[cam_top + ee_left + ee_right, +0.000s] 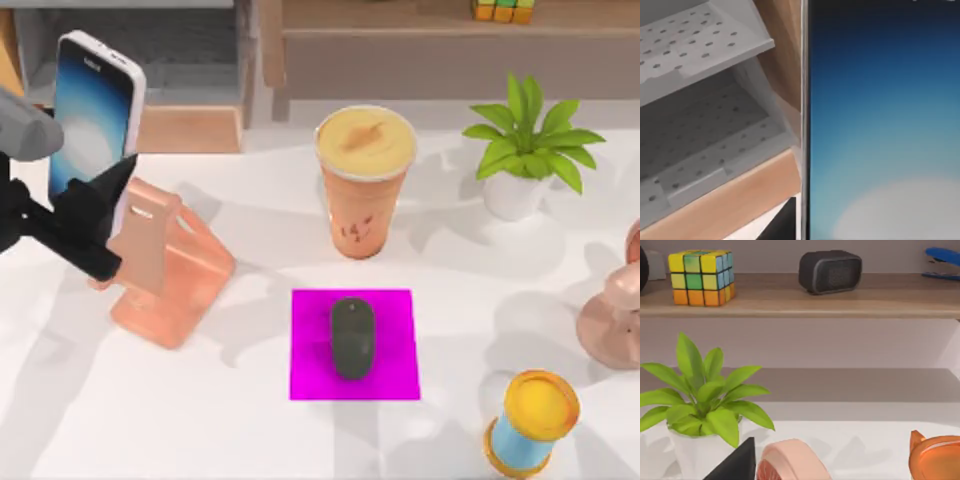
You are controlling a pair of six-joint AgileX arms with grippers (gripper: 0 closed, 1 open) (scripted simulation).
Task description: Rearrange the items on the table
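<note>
Left hand [100, 215] clamped on the slim blue-white-screened smartphone [92, 115], held upright just above the salmon-pink plastic stand [170, 270]; best lowered squarely into that stand's cradle before releasing.

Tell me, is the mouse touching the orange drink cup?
Apart. In the top view the mouse lies on the magenta mat, and bare white table shows between the mat's far edge and the cup.

A rendered home-office or desk setting, it seems: a white table [200, 400] backed by a wooden shelf [805, 302] carrying a colour-cube puzzle [701, 277], a small dark speaker [830, 271] and, probably, a blue stapler [942, 262]
</note>
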